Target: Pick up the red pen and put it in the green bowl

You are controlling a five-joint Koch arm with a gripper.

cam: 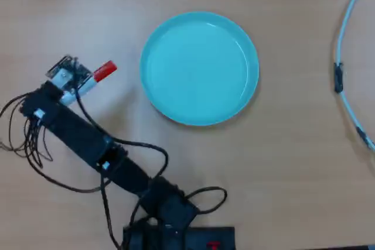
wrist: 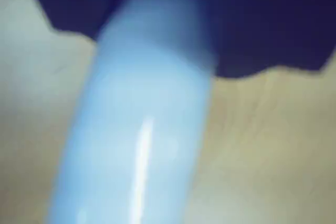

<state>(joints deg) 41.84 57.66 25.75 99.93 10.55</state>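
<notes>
The red pen (cam: 99,76) is held in my gripper above the wooden table left of the green bowl (cam: 200,67), red cap pointing toward the bowl, clear of its rim. My gripper (cam: 78,89) holds the white barrel's rear part, and the wrist board hides the jaws in the overhead view. In the wrist view the barrel (wrist: 142,145) fills the middle, blurred and very close. It runs up between the dark jaw parts of the gripper (wrist: 157,45), one on each side. The jaws press on it. The bowl is empty.
A pale cable (cam: 345,57) with a dark clip curves along the right edge of the table. My arm and its black wires (cam: 88,139) stretch from the base at the bottom middle up to the left.
</notes>
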